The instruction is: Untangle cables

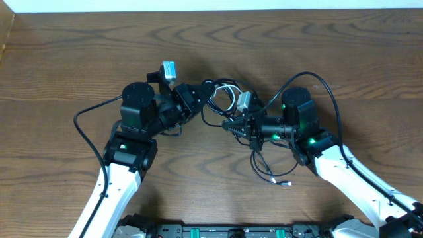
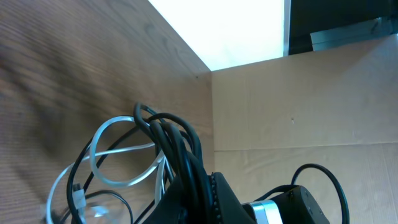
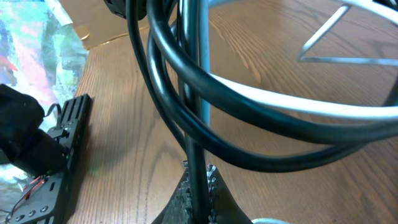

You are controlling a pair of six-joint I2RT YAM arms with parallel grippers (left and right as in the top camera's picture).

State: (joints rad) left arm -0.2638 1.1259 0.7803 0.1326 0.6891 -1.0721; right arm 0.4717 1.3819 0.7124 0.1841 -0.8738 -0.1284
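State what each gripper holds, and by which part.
Left gripper: a bunch of black cables, clamped mid-loop. Right gripper: strands of the same cables, pinched mid-length.

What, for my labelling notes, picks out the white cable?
Above the wooden table, find the tangle of cables between the left gripper and right gripper. The white cable loops through it; every other cord there is black.

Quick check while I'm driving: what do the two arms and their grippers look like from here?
Both arms match: the left arm and right arm have white lower links, black cylindrical joints and small green lights. The left gripper and right gripper are black; toothed fingertips show in the right wrist view. Each arm trails thin black wires.
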